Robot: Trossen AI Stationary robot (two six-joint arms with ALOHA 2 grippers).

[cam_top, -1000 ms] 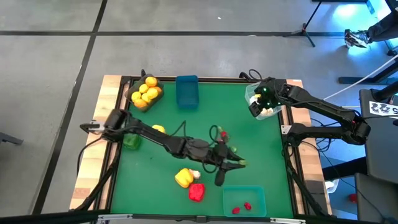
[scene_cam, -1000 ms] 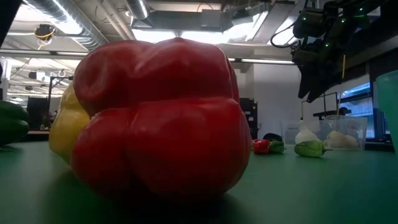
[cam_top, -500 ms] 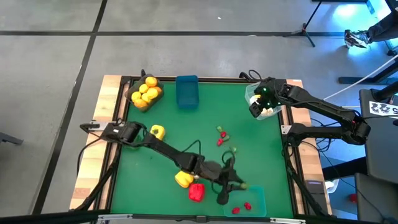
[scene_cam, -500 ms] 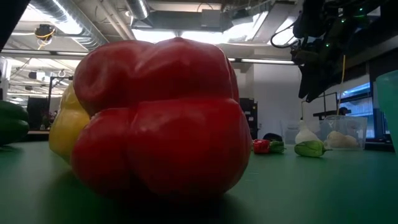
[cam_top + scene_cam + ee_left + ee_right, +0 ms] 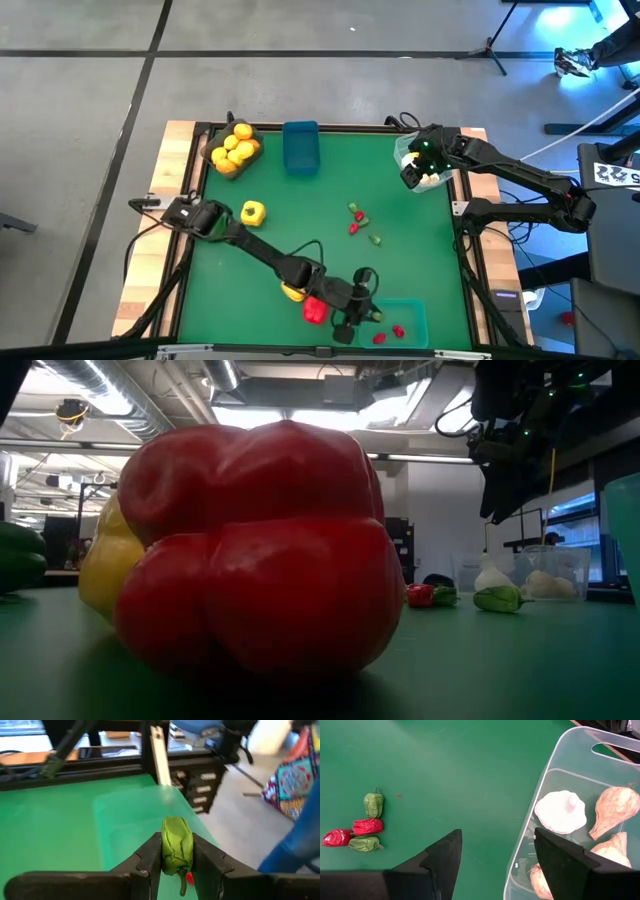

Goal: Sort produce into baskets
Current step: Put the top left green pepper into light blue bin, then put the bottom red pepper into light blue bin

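— Produce first: what does the left gripper (image 5: 177, 865) hold?

— A small green pepper (image 5: 177, 844), pinched between narrow fingers over the teal basket (image 5: 400, 318).

— And the risk?

— Released too early, it may hit the rim and roll away. The right gripper (image 5: 497, 857) hangs open beside the clear basket (image 5: 580, 780).

— Any writing?

— None can be read.

We note a green worktop (image 5: 300, 210). Yellow-orange fruits (image 5: 236, 148) fill a dark grey bin at 11 o'clock; blue bin (image 5: 300, 146) at 12. Teal bin (image 5: 415, 312) at 5 holds red bits (image 5: 397, 330). Left gripper (image 5: 177, 865), black, pinches a green pepper (image 5: 177, 845).
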